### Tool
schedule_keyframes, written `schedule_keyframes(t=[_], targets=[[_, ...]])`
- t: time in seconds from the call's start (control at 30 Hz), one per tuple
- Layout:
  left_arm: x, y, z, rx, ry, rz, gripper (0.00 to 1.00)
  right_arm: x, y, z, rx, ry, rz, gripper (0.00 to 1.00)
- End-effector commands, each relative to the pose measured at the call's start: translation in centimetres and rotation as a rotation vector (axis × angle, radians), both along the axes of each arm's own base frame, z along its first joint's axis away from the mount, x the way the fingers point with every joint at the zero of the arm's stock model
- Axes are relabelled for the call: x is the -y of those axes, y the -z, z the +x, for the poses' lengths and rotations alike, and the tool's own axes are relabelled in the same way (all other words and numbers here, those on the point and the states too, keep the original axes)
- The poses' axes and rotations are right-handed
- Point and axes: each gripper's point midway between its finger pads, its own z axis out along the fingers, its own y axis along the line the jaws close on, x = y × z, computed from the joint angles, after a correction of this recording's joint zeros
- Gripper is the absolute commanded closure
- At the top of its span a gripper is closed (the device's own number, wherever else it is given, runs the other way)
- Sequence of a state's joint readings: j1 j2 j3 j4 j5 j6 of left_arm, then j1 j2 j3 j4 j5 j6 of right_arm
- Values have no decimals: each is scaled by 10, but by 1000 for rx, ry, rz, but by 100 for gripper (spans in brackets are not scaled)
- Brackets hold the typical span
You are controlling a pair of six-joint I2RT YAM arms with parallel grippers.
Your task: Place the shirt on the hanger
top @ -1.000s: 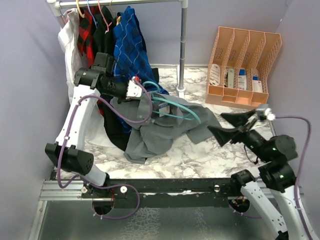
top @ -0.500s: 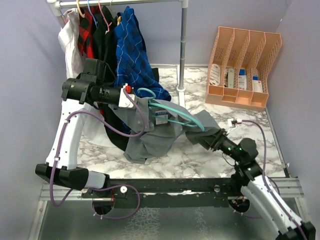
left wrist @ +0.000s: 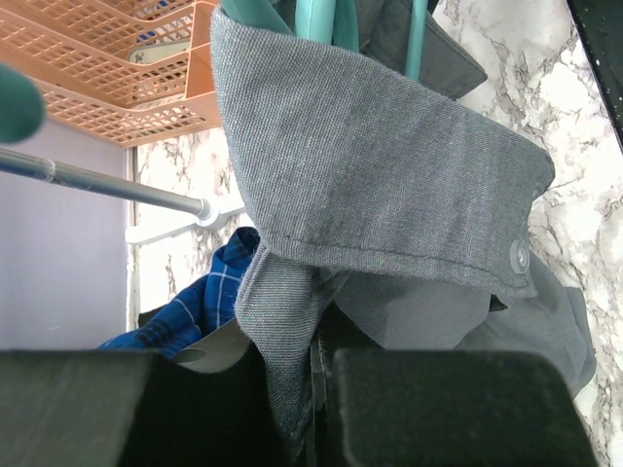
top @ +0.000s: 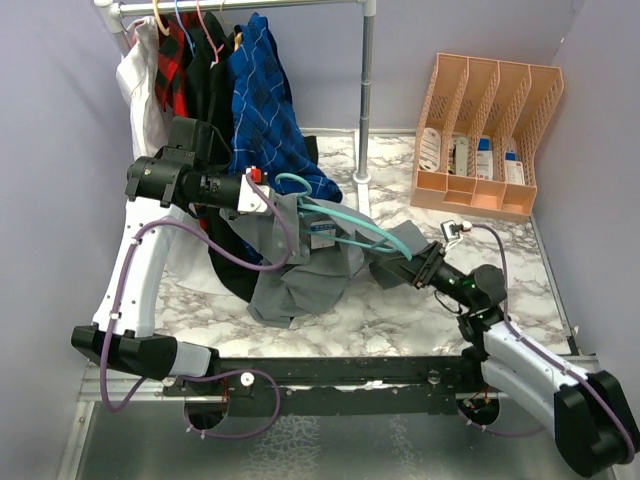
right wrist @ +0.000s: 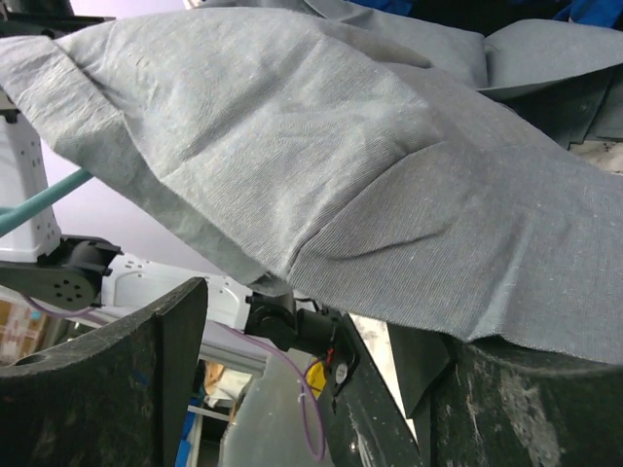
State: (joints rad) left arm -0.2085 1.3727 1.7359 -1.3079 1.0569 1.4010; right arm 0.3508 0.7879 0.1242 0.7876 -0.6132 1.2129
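Observation:
The grey shirt (top: 300, 275) hangs in a bunch from my left gripper (top: 268, 200), its lower part lying on the marble table. The teal hanger (top: 345, 222) sticks out of it toward the right, with its hook near the left gripper. In the left wrist view the left gripper (left wrist: 316, 389) is shut on a fold of the shirt (left wrist: 389, 195) below the collar, and the hanger (left wrist: 316, 17) shows at the top. My right gripper (top: 398, 268) is low at the shirt's right edge. In the right wrist view it (right wrist: 321, 379) is open, and the shirt (right wrist: 341, 165) drapes over its fingers.
A clothes rack (top: 366, 100) stands at the back with a blue plaid shirt (top: 265, 100), a red-and-black plaid shirt (top: 178, 60) and white and black garments. An orange file organizer (top: 490, 135) stands at the back right.
My right arm swung in from the right and dropped low to the shirt's right edge. My left arm pulled the collar slightly left and up, then held still.

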Motion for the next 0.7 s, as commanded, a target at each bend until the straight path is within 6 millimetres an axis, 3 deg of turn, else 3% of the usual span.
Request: schedule_keyframes(t=[0.0, 0.47, 0.67], targets=[[6, -14, -7, 11, 36, -73, 100, -10, -26, 1, 51, -59, 67, 28], [10, -11, 5, 21, 31, -86, 100, -51, -44, 1, -17, -121, 175, 21], [11, -12, 7, 20, 30, -97, 100, -63, -32, 11, -69, -52, 157, 20]])
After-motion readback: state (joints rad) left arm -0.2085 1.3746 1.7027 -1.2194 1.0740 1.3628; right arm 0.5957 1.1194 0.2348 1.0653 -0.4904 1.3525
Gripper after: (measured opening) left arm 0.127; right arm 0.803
